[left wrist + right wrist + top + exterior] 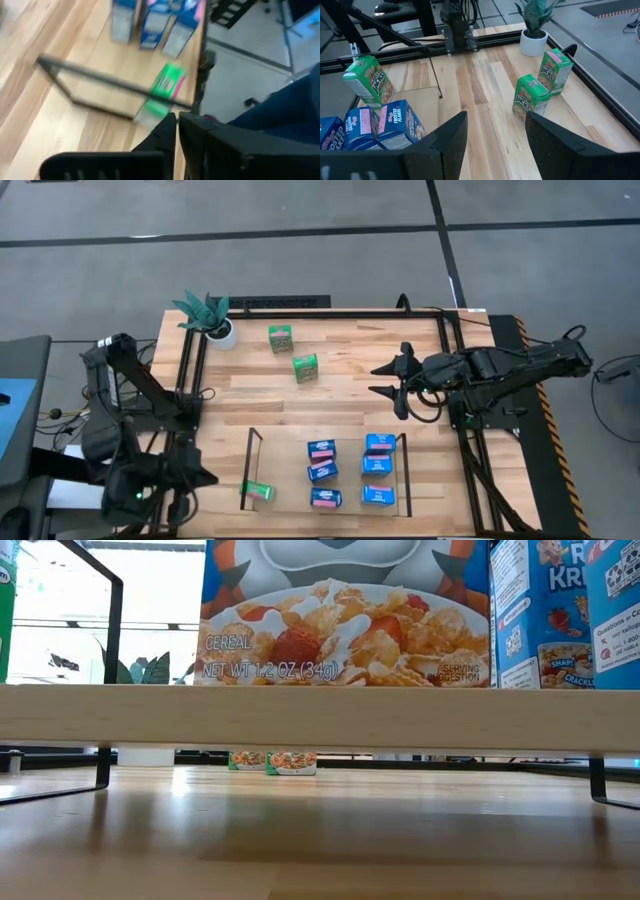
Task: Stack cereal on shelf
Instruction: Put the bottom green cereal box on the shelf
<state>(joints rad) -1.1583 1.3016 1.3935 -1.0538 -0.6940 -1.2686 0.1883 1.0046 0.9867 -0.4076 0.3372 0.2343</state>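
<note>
The right hand (397,390) hovers empty, fingers parted, above the middle of the worktop (340,405). Just ahead of it stand two green cereal boxes (532,97), upright and close together, with the potted plant (534,27) beyond them. The shelf (252,465) lies to the hand's side, carrying six blue boxes (350,470) and one green box (258,491). The left hand (177,125) is closed and empty, withdrawn just off the shelf's end near that green box. These boxes look light, stiff and easily tipped; pinching across the narrow faces near mid-height seems safest.
</note>
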